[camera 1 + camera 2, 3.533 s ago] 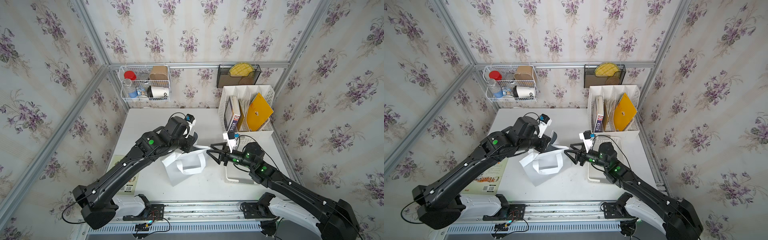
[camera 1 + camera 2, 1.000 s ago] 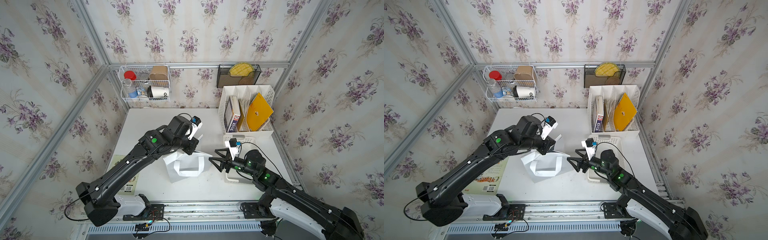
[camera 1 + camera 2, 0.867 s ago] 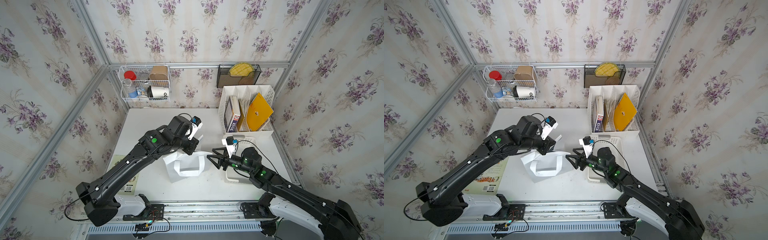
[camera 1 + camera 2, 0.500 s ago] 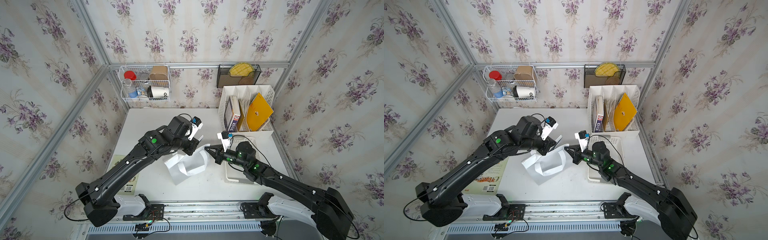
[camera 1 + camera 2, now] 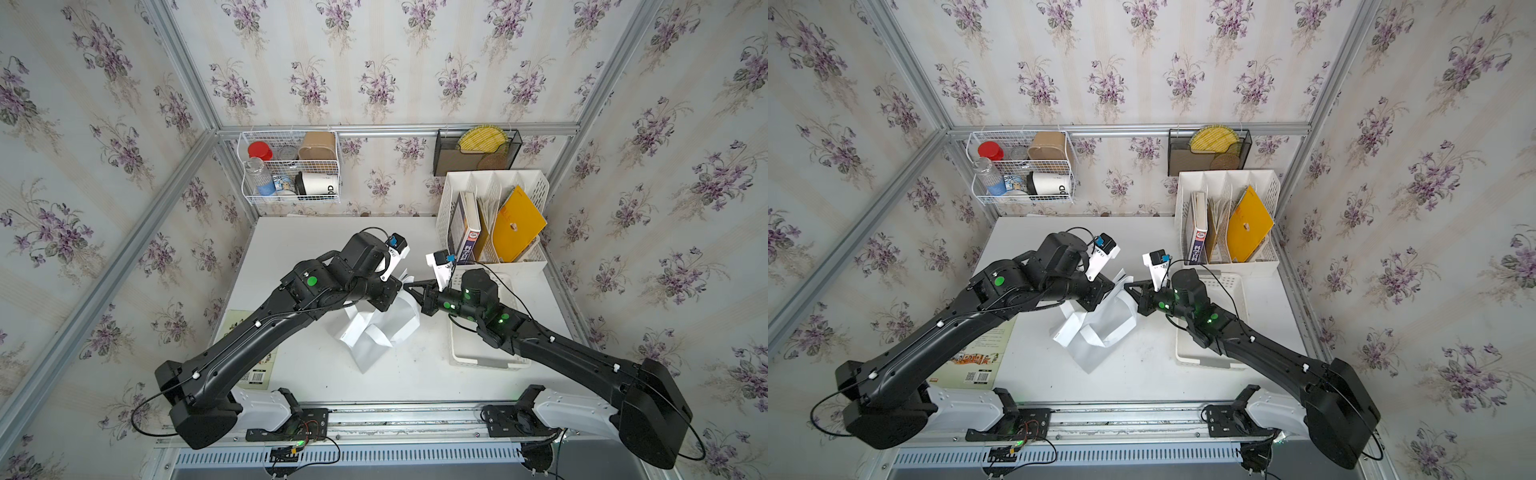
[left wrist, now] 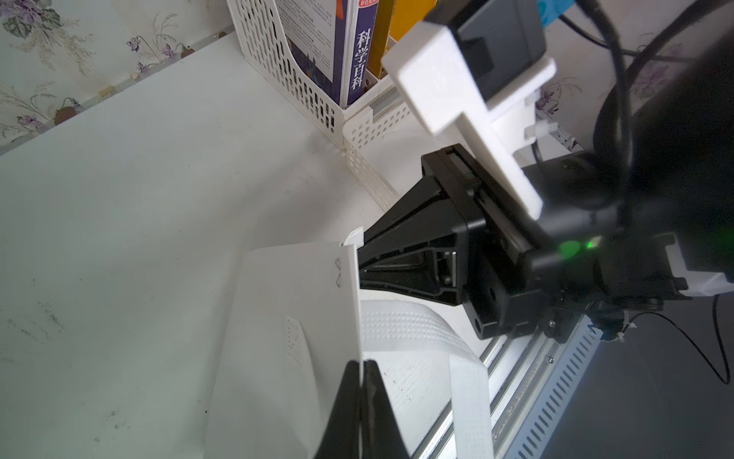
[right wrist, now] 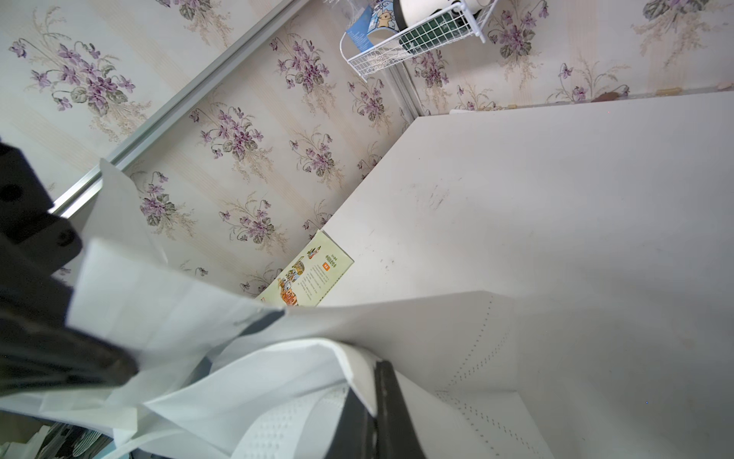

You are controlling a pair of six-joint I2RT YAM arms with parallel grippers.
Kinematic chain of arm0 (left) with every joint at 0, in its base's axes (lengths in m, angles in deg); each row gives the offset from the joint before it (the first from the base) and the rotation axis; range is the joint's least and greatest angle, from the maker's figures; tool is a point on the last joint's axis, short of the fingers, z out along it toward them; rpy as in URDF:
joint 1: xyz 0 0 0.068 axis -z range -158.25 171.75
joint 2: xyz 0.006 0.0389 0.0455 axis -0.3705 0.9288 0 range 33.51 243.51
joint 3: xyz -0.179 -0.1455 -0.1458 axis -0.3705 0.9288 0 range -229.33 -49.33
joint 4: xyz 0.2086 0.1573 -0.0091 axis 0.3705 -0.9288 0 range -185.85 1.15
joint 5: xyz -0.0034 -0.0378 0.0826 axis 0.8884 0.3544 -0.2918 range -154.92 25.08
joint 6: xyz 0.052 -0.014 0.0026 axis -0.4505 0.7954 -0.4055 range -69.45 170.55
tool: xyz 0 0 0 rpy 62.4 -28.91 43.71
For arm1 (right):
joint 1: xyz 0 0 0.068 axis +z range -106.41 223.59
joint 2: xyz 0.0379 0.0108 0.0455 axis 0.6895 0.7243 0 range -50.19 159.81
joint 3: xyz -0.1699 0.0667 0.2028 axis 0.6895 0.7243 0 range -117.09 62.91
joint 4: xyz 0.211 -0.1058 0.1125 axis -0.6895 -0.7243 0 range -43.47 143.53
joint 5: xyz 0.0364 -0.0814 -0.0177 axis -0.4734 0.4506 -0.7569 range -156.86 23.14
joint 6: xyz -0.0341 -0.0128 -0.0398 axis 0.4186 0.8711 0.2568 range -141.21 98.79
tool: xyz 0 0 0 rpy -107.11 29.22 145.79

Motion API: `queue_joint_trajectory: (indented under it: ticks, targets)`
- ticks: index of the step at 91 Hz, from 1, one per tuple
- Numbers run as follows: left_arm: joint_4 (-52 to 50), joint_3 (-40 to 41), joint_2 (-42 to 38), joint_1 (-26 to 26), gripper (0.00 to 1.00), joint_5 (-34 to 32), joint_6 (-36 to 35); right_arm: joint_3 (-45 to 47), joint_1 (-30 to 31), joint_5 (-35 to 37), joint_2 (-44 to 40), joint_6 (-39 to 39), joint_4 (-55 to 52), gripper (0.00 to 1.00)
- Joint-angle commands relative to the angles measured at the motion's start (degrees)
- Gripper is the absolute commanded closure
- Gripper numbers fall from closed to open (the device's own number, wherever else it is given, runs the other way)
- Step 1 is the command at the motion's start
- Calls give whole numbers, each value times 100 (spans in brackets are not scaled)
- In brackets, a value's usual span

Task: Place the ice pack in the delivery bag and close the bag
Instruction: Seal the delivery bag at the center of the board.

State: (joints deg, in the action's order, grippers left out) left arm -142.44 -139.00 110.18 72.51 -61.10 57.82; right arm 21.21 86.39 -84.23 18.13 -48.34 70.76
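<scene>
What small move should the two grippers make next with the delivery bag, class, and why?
The left gripper and right gripper are each shut on the rim of the delivery bag, whose mouth looks crumpled and barely open. So the best next move is probably to draw them apart a little, spreading the mouth.

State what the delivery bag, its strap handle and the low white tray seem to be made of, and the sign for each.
Delivery bag: matte white sheet, probably non-woven fabric; it creases stiffly. Strap handle: same-looking webbing, embossed with dots. Tray: rigid white plastic, judging by its perforated moulded walls.
</scene>
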Motion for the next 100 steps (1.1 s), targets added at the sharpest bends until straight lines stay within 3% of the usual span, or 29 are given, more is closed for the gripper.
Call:
queue_joint_trajectory:
  ticks: [1,28,40,58,71,87,100]
  targets:
    - [236,75,-16,104,100,271,168,-184,-10,618,54,-237,-487,100]
    - [453,256,-106,136,100,-174,544,-240,-12,580,-23,-345,-607,100]
    - [724,153,-306,127,80,-49,799,-157,-9,487,-21,-354,-542,100]
    - [990,323,-730,39,60,-40,1207,-94,-11,372,-24,-380,-447,100]
    - [1080,703,-1141,-49,58,-5,1501,-96,-9,353,6,-410,-461,100]
    - [793,1174,-1429,-28,58,761,1686,-105,-9,365,15,-467,-498,100]
    - [323,1359,-1650,30,57,395,1656,-111,-9,409,15,-531,-546,100]
